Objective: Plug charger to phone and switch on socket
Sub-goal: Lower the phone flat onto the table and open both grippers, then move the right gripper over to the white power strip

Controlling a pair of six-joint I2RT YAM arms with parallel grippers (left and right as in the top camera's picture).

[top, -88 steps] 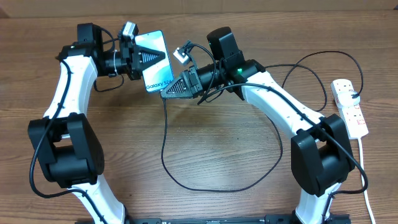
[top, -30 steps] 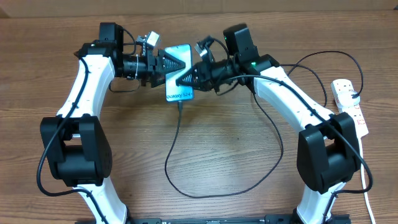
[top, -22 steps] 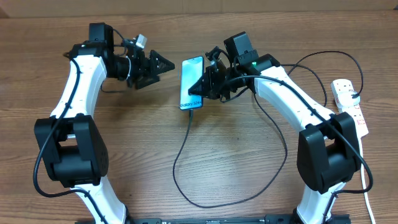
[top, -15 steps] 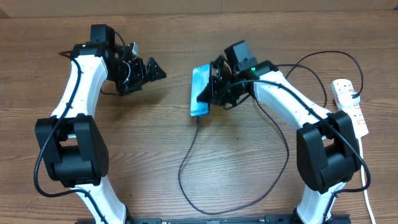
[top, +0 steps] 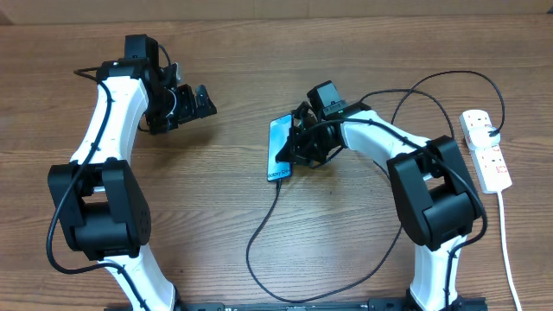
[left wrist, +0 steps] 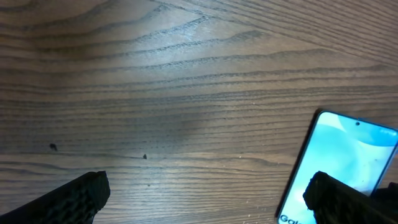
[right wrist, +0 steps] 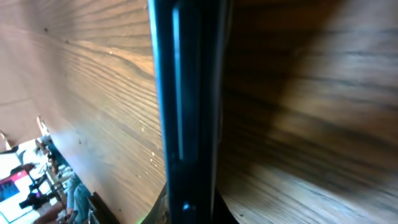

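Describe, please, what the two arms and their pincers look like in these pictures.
Both arms look alike. The left arm and right arm have smooth white shells between bulky black joint housings, with thin black cables looped along them. The left pincer and right pincer are black. The left one's fingers look ribbed in its wrist view. No markings are readable on the arms.

Glossy phone [top: 276,147] on matt, grained wooden table [top: 259,52].
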